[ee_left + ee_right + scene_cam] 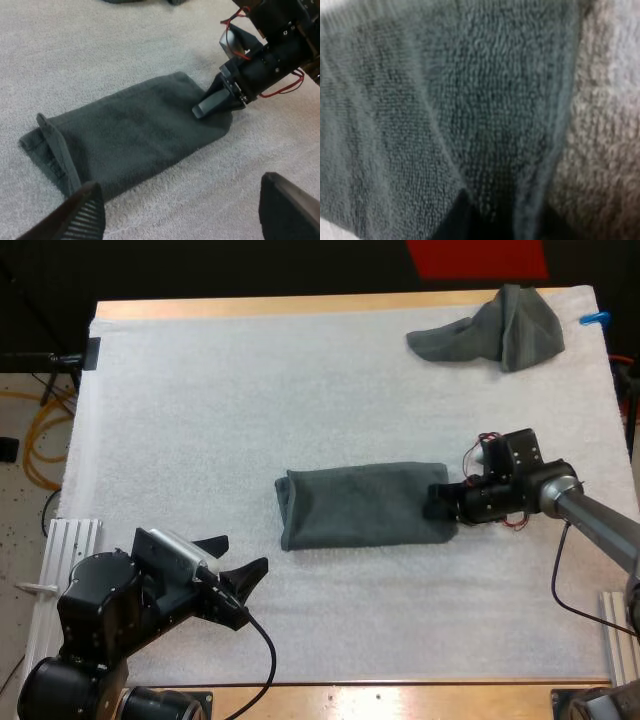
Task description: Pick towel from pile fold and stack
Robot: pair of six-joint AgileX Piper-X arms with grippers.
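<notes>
Pinches the right end of the folded dark grey-green terry towel (360, 506), lying in the middle of the white cloth mat (200, 390), in the right gripper (438, 503). Holds the left gripper (245, 552) spread wide, near the towel's left end but clear. Best to lift low and carry that end over squarely, matching edges without dragging the fold open.

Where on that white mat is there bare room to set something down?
The widest bare mat lies far left, between the folded towel and the far edge. The near strip right of the left jaws is bare too. Crowded: the folded towel's right end, held by the right jaws, and the far right corner with the crumpled towel.
</notes>
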